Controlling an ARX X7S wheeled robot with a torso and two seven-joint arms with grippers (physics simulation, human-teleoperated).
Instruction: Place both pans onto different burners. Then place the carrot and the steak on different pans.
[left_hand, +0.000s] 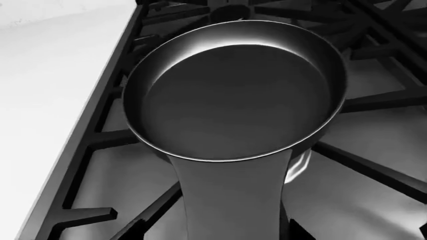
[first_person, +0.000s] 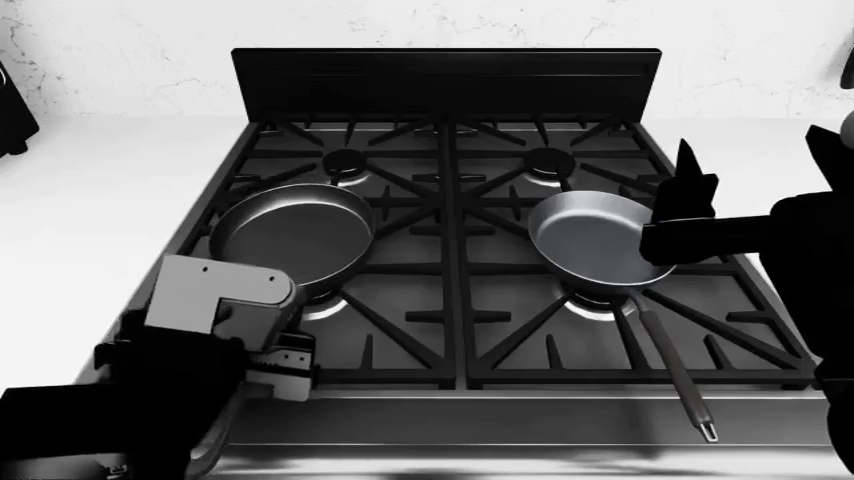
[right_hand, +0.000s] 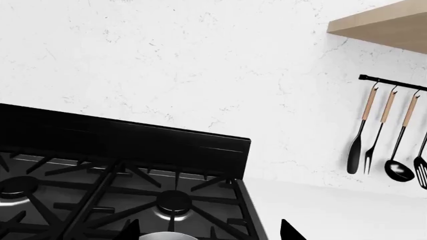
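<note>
Unlabelled black pan (left_hand: 233, 95) on stove grate (left_hand: 373, 170)

The head view looks forward and down from above the front edge of the stove (first_person: 447, 250), taking in all four burners, both pans and the white wall behind. The left wrist view sits very close over the black pan (left_hand: 237, 95), looking down along its handle onto the grates and a strip of desk (left_hand: 47, 90); this same pan (first_person: 294, 235) lies at the head view's left. The right wrist view rides low near the stove's right side, facing the wall and level with the backguard (right_hand: 127, 145). It shares the rear burners (right_hand: 175, 202) with the head view, and alone shows the hanging utensils (right_hand: 387, 135).
</note>
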